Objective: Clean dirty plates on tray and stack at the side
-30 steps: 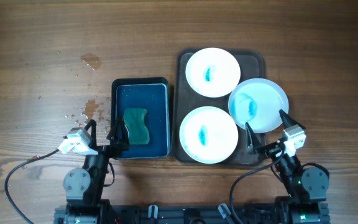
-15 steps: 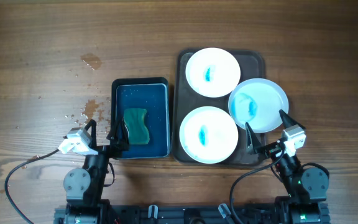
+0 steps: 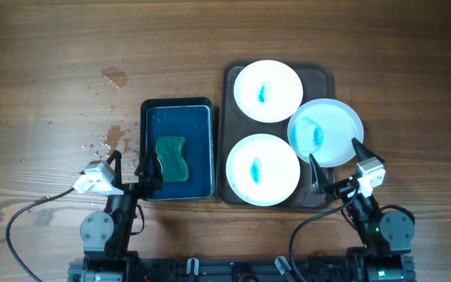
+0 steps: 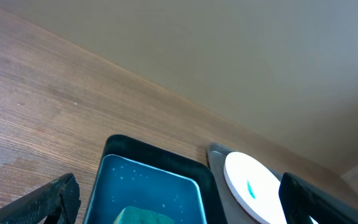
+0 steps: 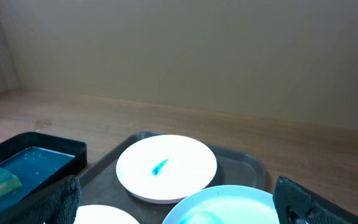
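Three white plates lie on the dark brown tray (image 3: 323, 77). The far plate (image 3: 268, 91) and the near plate (image 3: 262, 169) each bear a blue smear. The right plate (image 3: 325, 131) hangs over the tray's right rim and looks pale blue with a smear at its left. My left gripper (image 3: 129, 167) is open and empty at the near left corner of the blue basin. My right gripper (image 3: 337, 161) is open and empty just in front of the right plate. The right wrist view shows the far plate (image 5: 166, 168) and the right plate (image 5: 229, 208).
A blue basin (image 3: 177, 124) with only water drops in it stands left of the tray, with a green sponge (image 3: 171, 158) in its near half. Water drops (image 3: 114, 139) and a wet patch (image 3: 115, 77) lie on the wooden table to the left. A wall stands behind the table.
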